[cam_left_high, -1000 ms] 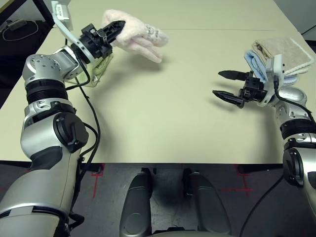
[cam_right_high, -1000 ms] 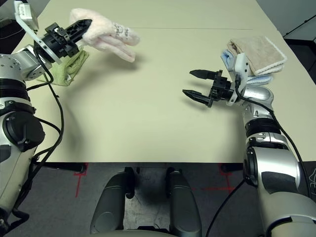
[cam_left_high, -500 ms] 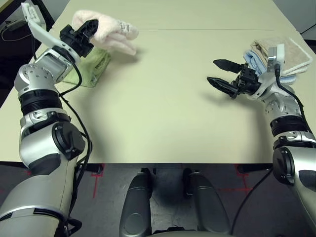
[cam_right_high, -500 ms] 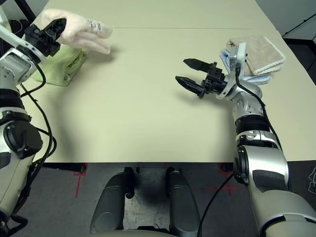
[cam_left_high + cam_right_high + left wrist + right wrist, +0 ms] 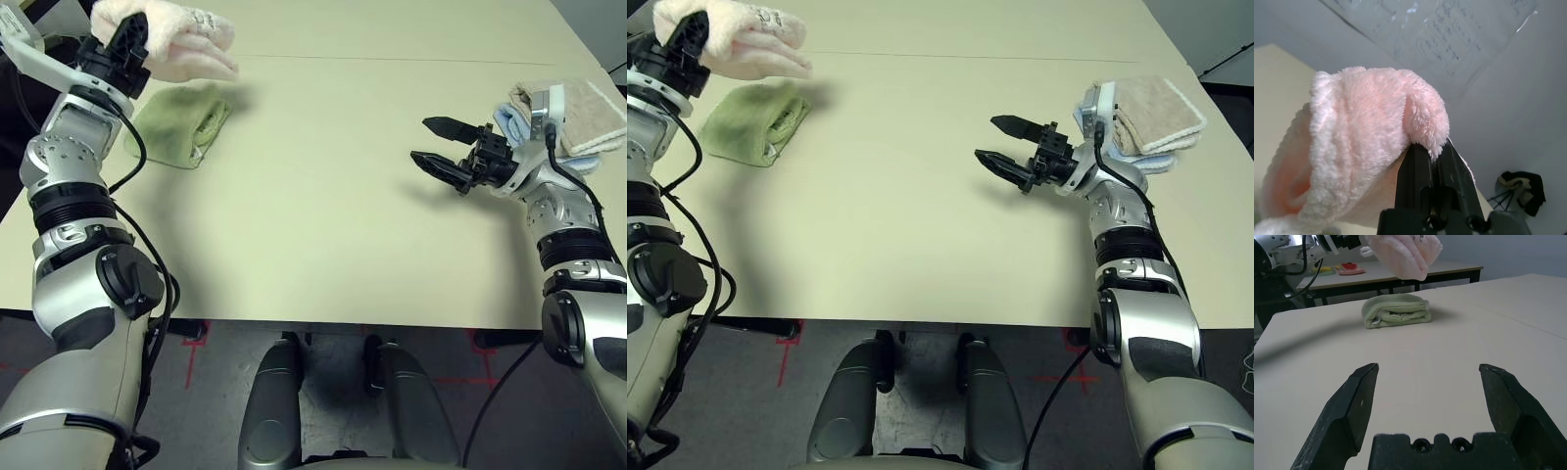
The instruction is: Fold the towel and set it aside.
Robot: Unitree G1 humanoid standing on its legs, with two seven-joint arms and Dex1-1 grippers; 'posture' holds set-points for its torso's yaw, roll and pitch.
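Observation:
The towel is a pale pink fluffy bundle, folded over and held in the air above the table's far left corner. My left gripper is shut on its left end, and in the left wrist view its fingers pinch the pink pile. A dark embroidered mark shows on top of the towel. The bundle hangs just above and behind the green folded towel. My right gripper hovers open over the right half of the table with nothing between its fingers, pointing toward the centre.
The green folded towel lies on the table at the far left. A beige towel stacked on a light blue one sits at the right edge behind my right wrist. The beige tabletop stretches bare between the arms.
My left arm has carried the pink towel leftward and away from me, to above the green towel. My right gripper lifted slightly early on, then stayed still and open.

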